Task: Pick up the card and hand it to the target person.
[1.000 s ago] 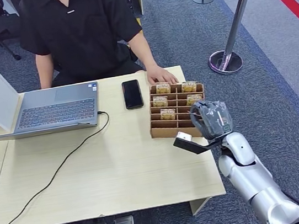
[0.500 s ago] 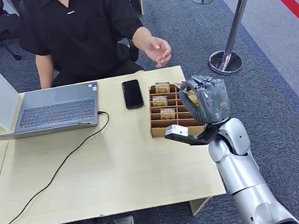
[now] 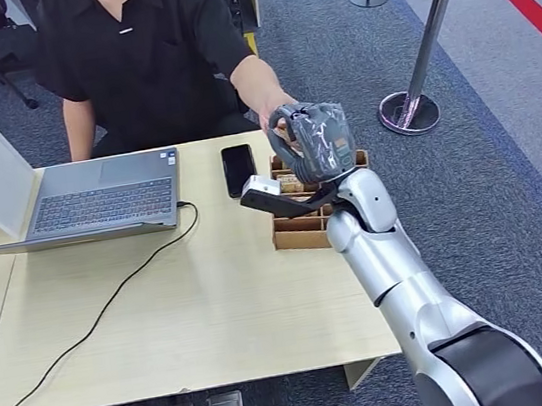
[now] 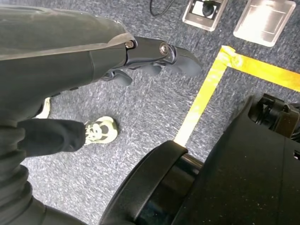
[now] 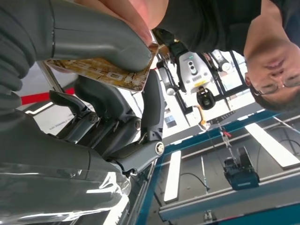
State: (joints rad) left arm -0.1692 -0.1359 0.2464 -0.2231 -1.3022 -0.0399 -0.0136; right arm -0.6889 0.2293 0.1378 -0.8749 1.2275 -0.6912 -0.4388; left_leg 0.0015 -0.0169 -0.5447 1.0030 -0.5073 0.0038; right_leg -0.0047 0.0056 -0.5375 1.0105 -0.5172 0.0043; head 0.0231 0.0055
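In the right wrist view a gold patterned card (image 5: 106, 72) is pinched between my thick grey thumb (image 5: 102, 42) and the darker fingers below it. A person's fingers (image 5: 141, 16) touch the card's far end. In the head view my right hand (image 3: 316, 141) is raised above the brown card box (image 3: 298, 231), and the outstretched hand (image 3: 275, 109) of the person in black meets it. The card itself is hidden there behind my hand. My left hand (image 4: 155, 56) hangs over the carpet with its fingers apart, holding nothing.
The light wooden table (image 3: 192, 315) carries an open laptop (image 3: 104, 198) with a black cable (image 3: 114, 301), and a black phone (image 3: 239, 170) beside the box. A stanchion base (image 3: 409, 111) stands on the carpet to the right. A shoe (image 4: 101, 131) is near my left hand.
My right hand has risen from the table's right edge and moved left and away, toward the person. The person's hand left the box, lifted and reached to my hand.
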